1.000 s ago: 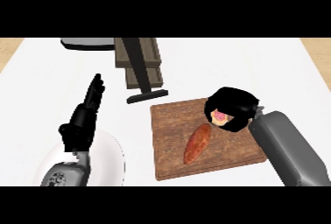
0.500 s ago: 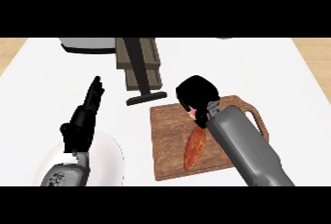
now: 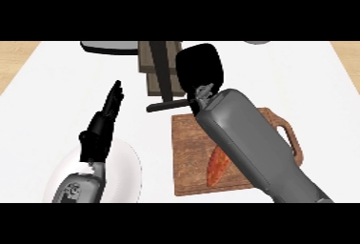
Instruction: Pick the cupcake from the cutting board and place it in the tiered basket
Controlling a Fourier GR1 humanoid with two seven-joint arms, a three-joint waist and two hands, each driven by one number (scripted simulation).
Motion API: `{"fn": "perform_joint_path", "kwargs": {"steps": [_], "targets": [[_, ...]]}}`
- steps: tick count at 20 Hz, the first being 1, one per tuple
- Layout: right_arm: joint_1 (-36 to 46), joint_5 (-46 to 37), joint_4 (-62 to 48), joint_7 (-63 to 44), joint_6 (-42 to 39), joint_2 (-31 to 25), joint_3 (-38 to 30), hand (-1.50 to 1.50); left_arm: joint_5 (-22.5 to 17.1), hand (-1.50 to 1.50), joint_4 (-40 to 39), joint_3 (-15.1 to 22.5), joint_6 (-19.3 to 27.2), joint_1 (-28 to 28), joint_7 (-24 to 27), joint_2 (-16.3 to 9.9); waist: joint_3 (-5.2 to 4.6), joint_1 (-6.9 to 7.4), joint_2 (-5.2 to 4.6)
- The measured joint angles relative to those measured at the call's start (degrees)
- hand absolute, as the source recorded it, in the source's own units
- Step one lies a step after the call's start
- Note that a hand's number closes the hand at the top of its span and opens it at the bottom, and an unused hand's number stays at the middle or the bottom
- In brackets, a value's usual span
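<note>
Head view: right robot hand (image 3: 202,69) moved off cutting board (image 3: 191,157) to tiered basket (image 3: 159,66); its grasp can't tell; left robot hand (image 3: 105,119) relaxed.

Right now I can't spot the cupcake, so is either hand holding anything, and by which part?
Cannot be told. The right hand shows only its back, hiding whatever it may hold. The left hand is open, holding nothing.

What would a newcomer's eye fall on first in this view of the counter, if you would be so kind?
Most striking is the right hand, raised at top centre on its big grey forearm, just in front of the tiered basket; whether it holds the cupcake cannot be seen. Below it lies the wooden cutting board with an orange-red item on it. At lower left the left hand rests open above a white plate.
</note>
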State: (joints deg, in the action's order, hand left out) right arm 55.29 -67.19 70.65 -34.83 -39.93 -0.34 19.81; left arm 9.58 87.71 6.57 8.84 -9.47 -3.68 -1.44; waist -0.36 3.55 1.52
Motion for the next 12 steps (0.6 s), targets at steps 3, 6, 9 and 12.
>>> {"fn": "perform_joint_path", "kwargs": {"steps": [3, 6, 9, 12], "targets": [[6.97, 3.39, 1.95, -8.62, -1.73, 0.09, -1.21, 1.5, -0.08, 0.0, -0.47, 0.26, -0.13, -0.51, 0.15, 0.29, 0.01, 0.75, -0.06], [14.7, 6.83, 2.93, -14.13, -1.68, -0.08, -2.9, 1.5, 0.21, 0.0, -0.98, 0.78, 0.07, -1.1, 0.07, 0.82, 0.0, 1.15, -0.13], [22.43, 10.37, 2.02, -17.68, -0.9, -0.31, -5.01, 1.5, 0.47, 0.0, -1.14, 0.61, 0.28, -1.67, -0.13, 0.73, -0.02, 1.51, -0.2], [30.16, 13.84, -0.34, -20.56, -0.22, -0.45, -7.96, 1.5, 0.46, 0.0, -1.44, 0.8, 0.47, -2.16, -0.38, 0.91, -0.05, 1.34, -0.26]]}}
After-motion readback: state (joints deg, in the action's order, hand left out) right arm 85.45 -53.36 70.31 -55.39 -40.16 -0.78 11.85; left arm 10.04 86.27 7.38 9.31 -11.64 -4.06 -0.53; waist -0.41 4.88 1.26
